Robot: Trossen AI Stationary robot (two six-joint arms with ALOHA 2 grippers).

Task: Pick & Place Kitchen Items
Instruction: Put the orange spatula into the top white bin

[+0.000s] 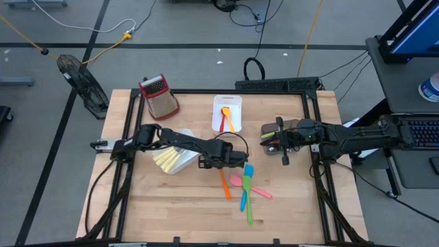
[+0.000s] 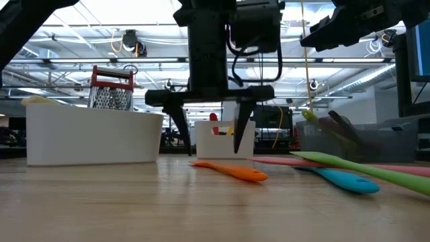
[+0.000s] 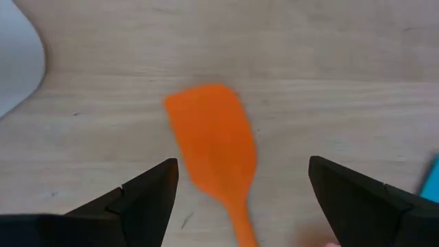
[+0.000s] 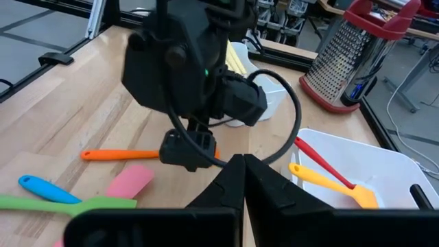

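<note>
An orange spatula (image 1: 224,184) lies flat on the wooden table, its broad head (image 3: 212,140) toward the far edge. My left gripper (image 3: 241,165) points straight down, open, just above that head; one finger stands on each side and neither touches it. In the low view the left gripper (image 2: 211,144) hangs over the orange spatula (image 2: 232,171). Pink (image 1: 250,185), blue (image 1: 245,186) and green (image 1: 248,207) utensils lie flat just to its right. My right gripper (image 4: 243,165) is shut, holds nothing and waits raised at the table's right side (image 1: 266,138).
A white bin (image 1: 236,103) at the far middle holds a red and a yellow utensil. A second white bin (image 1: 185,163) with cream utensils sits under my left arm. A metal grater with a red top (image 1: 159,96) stands at the far left. Bare wood lies along the near edge.
</note>
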